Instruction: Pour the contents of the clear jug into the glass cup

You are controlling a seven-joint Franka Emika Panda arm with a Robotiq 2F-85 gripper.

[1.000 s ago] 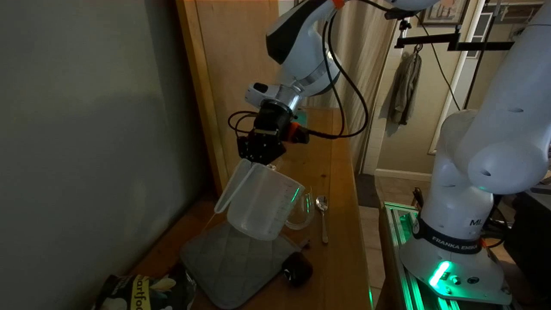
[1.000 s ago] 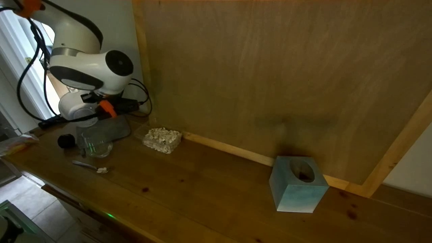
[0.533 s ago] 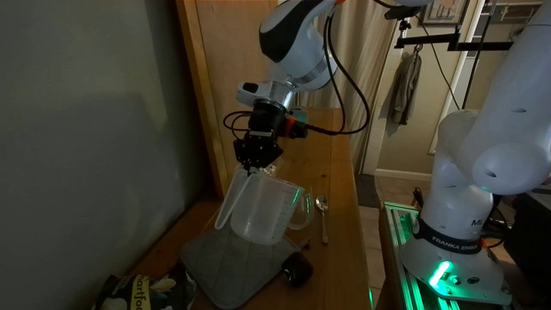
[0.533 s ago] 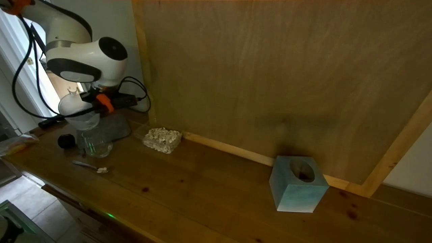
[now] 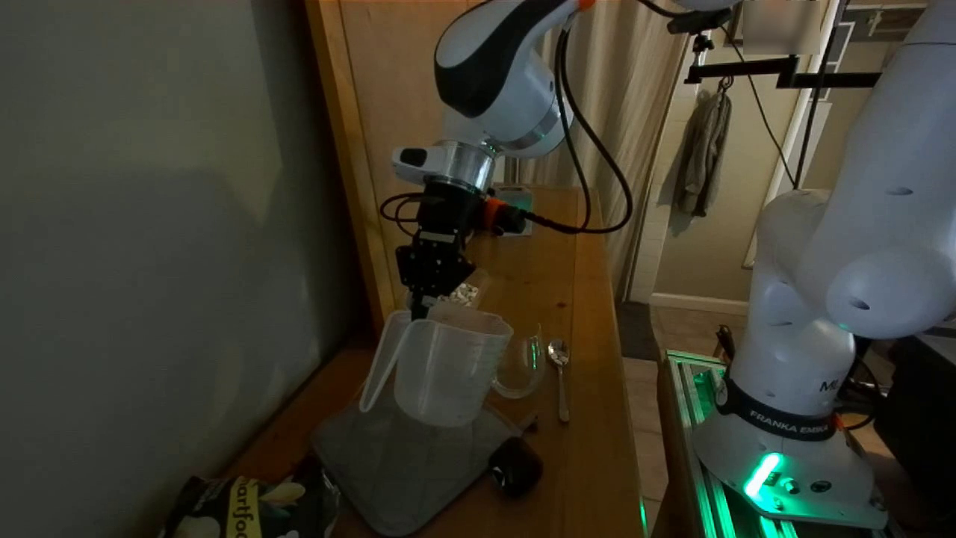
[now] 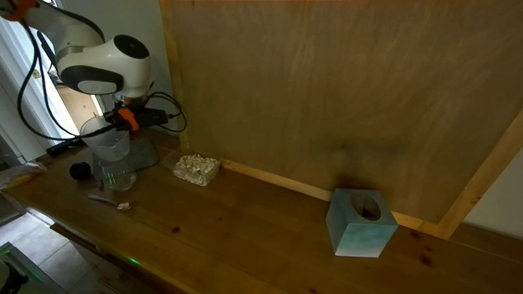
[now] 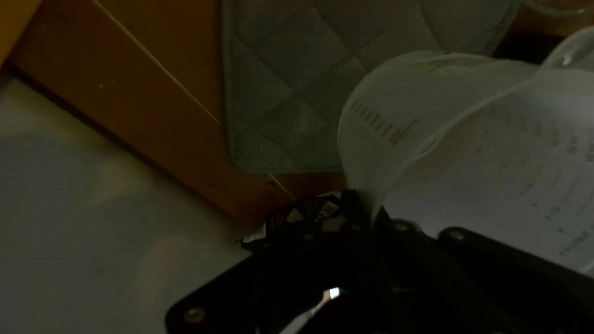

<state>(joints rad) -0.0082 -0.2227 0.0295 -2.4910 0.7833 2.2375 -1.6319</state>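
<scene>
Jug (image 5: 448, 373) of translucent plastic, printed with measuring marks, leans slightly to the right at the center of an exterior view, its rim pinched near the handle by the black hand (image 5: 420, 308) of a robot arm (image 5: 508, 82). The wrist view shows the jaws clamped on the plastic at lower center. A clear glass cup (image 5: 527, 366) stands on the wooden worktop (image 5: 597, 478) behind the jug's right side, partly hidden, a metal spoon (image 5: 562, 381) just to its right. A gray quilted potholder (image 5: 407, 471) lies at lower center, a dark rounded object (image 5: 515, 467) at its right edge, a snack bag (image 5: 254, 508) at lower left. In an exterior view, a clear container (image 6: 196, 179) of pale flakes sits left of center, a blue tissue box (image 6: 361, 239) at lower right. Whether jug and cup touch cannot be told.
</scene>
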